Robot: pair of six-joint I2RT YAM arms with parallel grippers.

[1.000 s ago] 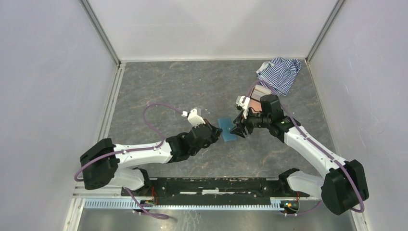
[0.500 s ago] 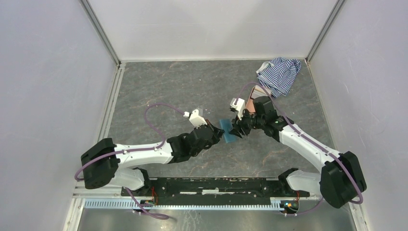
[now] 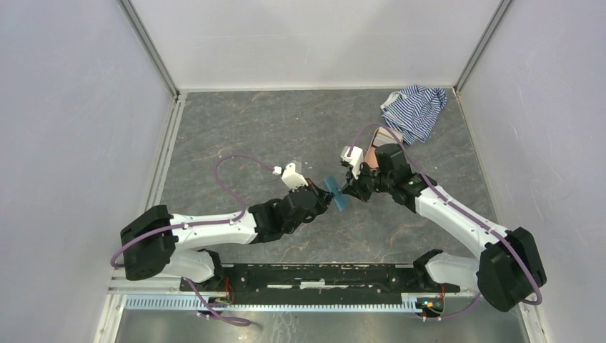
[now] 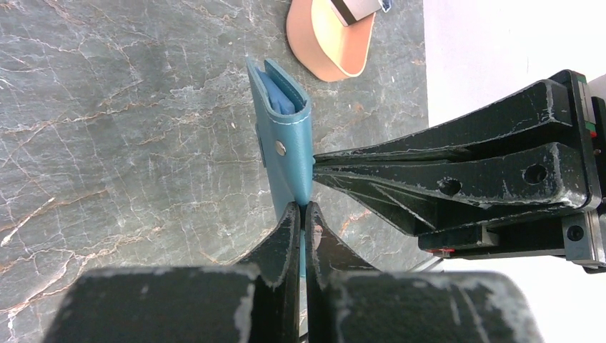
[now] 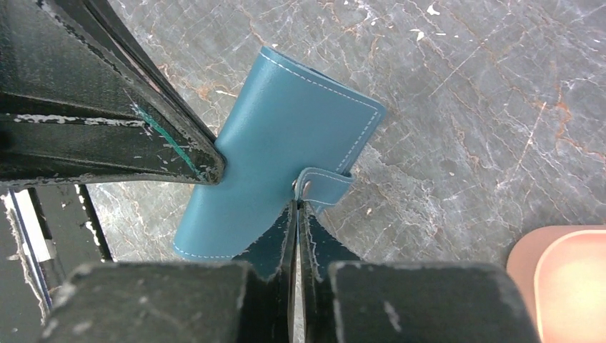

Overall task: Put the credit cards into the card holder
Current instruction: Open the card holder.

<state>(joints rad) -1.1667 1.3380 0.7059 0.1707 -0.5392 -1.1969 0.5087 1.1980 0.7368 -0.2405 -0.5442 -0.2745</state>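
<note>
From above, you see the small teal-blue folding wallet [image 3: 336,193] standing on edge over the middle of the grey marbled bench [image 3: 271,136]. It sits between your left end effector [image 3: 326,201] and right end effector [image 3: 348,190], and both touch it. In your left wrist view, the left end effector is pinched narrow on the wallet's near edge, with a pink oval case [image 4: 330,46] lying beyond. In your right wrist view, the right end effector is closed thin on the wallet's snap tab [image 5: 325,186].

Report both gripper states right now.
Left gripper: closed, pinching the edge of the small teal-blue folding card holder.
Right gripper: closed on the card holder's snap tab.
</note>
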